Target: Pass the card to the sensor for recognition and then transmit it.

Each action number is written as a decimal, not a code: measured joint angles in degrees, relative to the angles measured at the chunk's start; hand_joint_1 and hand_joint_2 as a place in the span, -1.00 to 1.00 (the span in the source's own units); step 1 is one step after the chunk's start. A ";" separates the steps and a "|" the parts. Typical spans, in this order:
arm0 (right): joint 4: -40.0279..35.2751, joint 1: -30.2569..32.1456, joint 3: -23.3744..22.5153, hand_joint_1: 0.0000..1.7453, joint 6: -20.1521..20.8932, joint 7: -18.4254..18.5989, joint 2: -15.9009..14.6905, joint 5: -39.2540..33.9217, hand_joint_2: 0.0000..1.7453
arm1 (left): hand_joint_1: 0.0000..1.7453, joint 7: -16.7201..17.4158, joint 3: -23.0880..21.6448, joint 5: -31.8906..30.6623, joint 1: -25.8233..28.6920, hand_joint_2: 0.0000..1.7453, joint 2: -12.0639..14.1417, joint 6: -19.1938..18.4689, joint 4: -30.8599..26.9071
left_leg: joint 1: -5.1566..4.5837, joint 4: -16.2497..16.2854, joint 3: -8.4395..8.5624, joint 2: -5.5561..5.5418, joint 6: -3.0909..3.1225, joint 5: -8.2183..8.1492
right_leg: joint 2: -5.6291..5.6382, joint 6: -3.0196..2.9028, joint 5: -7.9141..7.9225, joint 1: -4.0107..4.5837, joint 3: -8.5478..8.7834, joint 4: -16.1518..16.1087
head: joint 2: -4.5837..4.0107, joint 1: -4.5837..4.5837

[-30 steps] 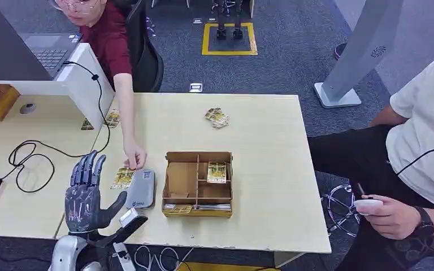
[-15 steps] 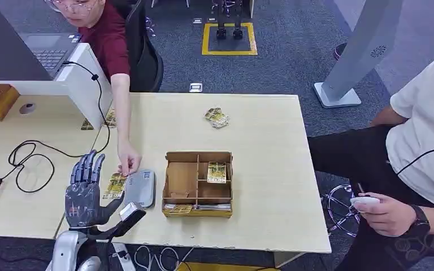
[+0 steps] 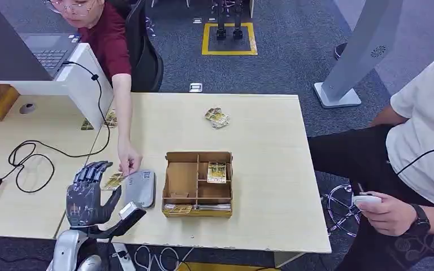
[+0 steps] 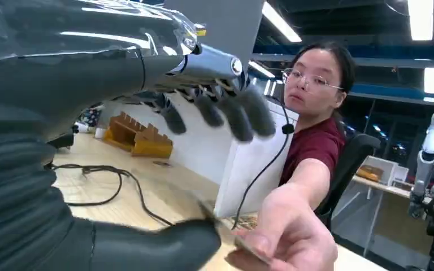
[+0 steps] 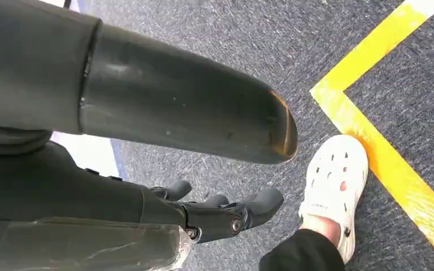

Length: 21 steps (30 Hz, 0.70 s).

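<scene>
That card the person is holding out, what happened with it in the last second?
The person's hand held the card out in the air to the left robot hand, whose fingers have curled over it. Whether it grips the card yet is unclear. The grey sensor and cardboard box stayed put.

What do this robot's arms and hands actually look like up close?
The left hand is dark grey, glossy and human-shaped, with slim segmented fingers ending in rounded matte tips and a thick smooth thumb. A grey ribbed cover sits behind it, on a silver forearm. The right hand looks the same: dark grey, with metal pins at the finger hinges.
</scene>
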 joint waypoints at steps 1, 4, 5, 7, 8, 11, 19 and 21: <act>0.00 0.00 0.00 -1.00 0.00 0.00 -0.02 0.00 -1.00 | 1.00 -0.02 0.00 0.02 0.00 1.00 0.00 0.00 0.00 | 0.00 0.00 0.00 0.00 0.00 0.00 | 0.00 0.00 0.00 0.00 0.00 0.00 | 0.00 0.00; 0.00 0.00 0.07 -1.00 0.00 0.00 -0.04 0.00 -1.00 | 1.00 -0.07 0.00 0.15 0.00 1.00 0.00 0.00 0.00 | 0.00 0.00 0.00 0.00 0.00 0.00 | 0.00 0.00 0.00 0.00 0.00 0.00 | 0.00 0.00; 0.00 0.00 0.07 -1.00 0.00 0.00 -0.04 0.00 -1.00 | 1.00 -0.07 0.00 0.15 0.00 1.00 0.00 0.00 0.00 | 0.00 0.00 0.00 0.00 0.00 0.00 | 0.00 0.00 0.00 0.00 0.00 0.00 | 0.00 0.00; 0.00 0.00 0.09 -1.00 0.00 0.00 -0.07 0.00 -1.00 | 1.00 -0.07 0.00 0.15 -0.01 1.00 0.00 0.02 0.00 | 0.00 0.00 0.00 0.00 0.00 0.00 | 0.00 0.00 0.00 0.00 0.00 0.00 | 0.00 0.00; 0.00 0.00 0.11 -1.00 0.00 0.00 -0.07 0.00 -1.00 | 1.00 -0.07 0.00 0.15 -0.01 1.00 0.00 0.00 0.00 | 0.00 0.00 0.00 0.00 0.00 0.00 | 0.00 0.00 0.00 0.00 0.00 0.00 | 0.00 0.00; 0.00 0.00 0.11 -1.00 0.00 0.00 -0.07 0.00 -1.00 | 1.00 -0.07 0.00 0.15 0.00 1.00 0.00 0.02 0.00 | 0.00 0.00 0.00 0.00 0.00 0.00 | 0.00 0.00 0.00 0.00 0.00 0.00 | -0.02 0.00; 0.00 0.00 0.13 -1.00 0.00 0.00 -0.07 0.00 -1.00 | 1.00 -0.07 0.00 0.15 0.00 1.00 0.02 0.02 0.00 | 0.00 0.00 0.00 0.00 0.00 0.00 | 0.00 0.00 0.00 0.00 0.00 0.00 | 0.00 0.00; 0.00 0.00 0.13 -1.00 -0.02 0.00 -0.07 0.00 -1.00 | 1.00 -0.07 0.00 0.15 0.00 1.00 0.02 0.02 0.00 | 0.00 0.00 0.00 0.00 0.00 0.00 | 0.00 0.00 0.00 0.00 0.00 0.00 | 0.00 0.00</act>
